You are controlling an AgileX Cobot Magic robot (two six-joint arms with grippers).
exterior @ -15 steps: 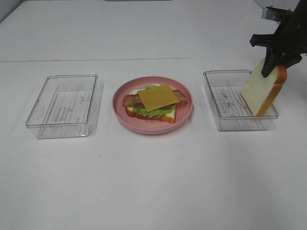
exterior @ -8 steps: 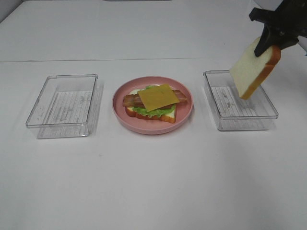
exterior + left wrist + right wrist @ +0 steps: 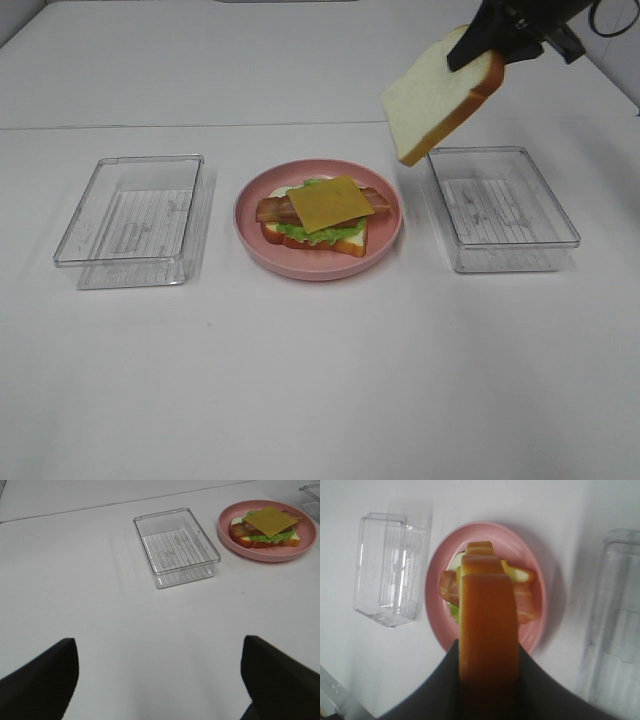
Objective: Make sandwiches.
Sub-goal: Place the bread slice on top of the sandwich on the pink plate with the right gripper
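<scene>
Right gripper (image 3: 478,47) jaws clamped on a bread slice (image 3: 437,96) tilted in the air between pink plate (image 3: 390,235) and right tray (image 3: 560,215), left gripper (image 3: 160,680) jaws wide apart, empty.

I work in what looks like a lab test bench, not a kitchen: a bare white table (image 3: 320,380), two clear trays (image 3: 130,220) set out evenly beside a pink plate (image 3: 250,235), and toy food (image 3: 320,215) only.

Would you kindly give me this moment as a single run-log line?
right gripper: holds bread slice aloft, between plate and right tray | left gripper: open, idle | stack: cheese slice on top
</scene>
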